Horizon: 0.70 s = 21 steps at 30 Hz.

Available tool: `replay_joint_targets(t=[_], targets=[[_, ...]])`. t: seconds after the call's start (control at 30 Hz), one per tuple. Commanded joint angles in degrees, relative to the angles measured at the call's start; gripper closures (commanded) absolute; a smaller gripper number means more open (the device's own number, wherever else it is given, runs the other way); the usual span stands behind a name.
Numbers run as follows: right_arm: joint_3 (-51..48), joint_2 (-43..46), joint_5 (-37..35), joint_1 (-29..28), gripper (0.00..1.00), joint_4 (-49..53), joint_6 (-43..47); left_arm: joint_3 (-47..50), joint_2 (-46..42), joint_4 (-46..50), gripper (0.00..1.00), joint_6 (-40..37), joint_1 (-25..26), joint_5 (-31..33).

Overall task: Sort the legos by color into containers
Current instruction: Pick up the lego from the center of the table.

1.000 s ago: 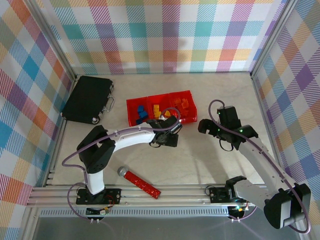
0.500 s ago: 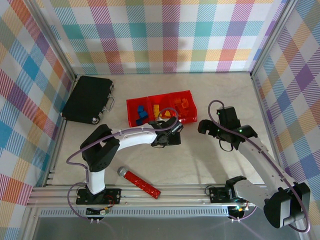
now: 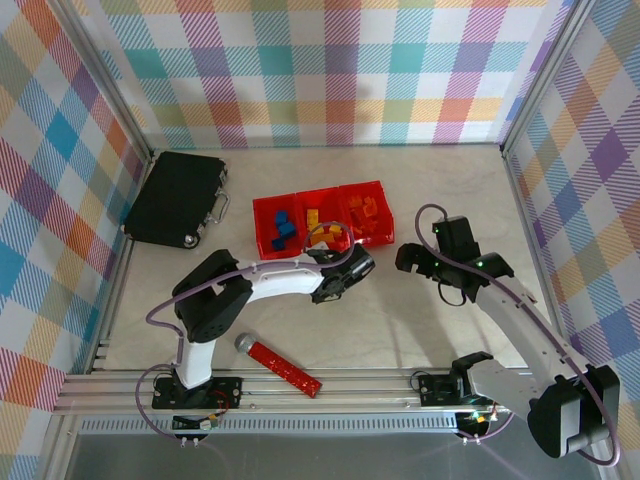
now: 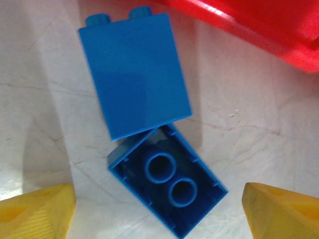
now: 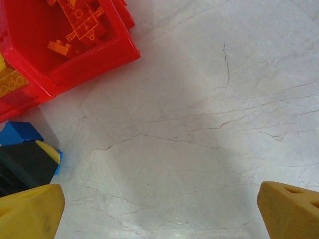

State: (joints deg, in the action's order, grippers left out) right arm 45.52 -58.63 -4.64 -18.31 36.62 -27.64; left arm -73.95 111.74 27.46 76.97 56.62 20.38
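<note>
Bricks fill the red tray (image 3: 258, 222) seen from above: blue pieces (image 3: 282, 228) in its left bin, yellow pieces (image 3: 313, 218) in the middle, orange pieces (image 3: 365, 208) on the right. The left gripper (image 3: 352, 268) hangs at the tray's near wall, further toward its right end than a second ago; the right gripper (image 3: 410, 256), off that end, hasn't budged.

From the left wrist, a side-lying blue brick (image 4: 134, 74) has its studded end nearer the tray and touches an upturned blue brick (image 4: 167, 191), long axis roughly along the tray wall; spread jaws flank it, gripping nothing.

From the right wrist, jaws gape wide over the table (image 5: 199, 124) beside the tray's orange corner.
</note>
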Motion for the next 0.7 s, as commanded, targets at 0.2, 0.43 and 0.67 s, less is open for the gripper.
replay_joint_targets(t=[0.2, 0.43, 0.67], targets=[[-2.2, 2.1, 3.8, 0.4, 0.01, -2.3, 1.1, -7.8, 5.8, 8.7, 0.20, 9.2, 0.7, 8.2], [-2.2, 3.9, 4.6, 0.4, 0.01, -2.0, 1.7, -10.2, 9.3, 11.4, 0.26, 10.3, 1.1, 8.3], [-2.4, 5.4, 4.2, 0.5, 0.01, -1.4, 2.4, -8.2, 9.5, 11.7, 0.39, 9.0, 1.2, 9.0]])
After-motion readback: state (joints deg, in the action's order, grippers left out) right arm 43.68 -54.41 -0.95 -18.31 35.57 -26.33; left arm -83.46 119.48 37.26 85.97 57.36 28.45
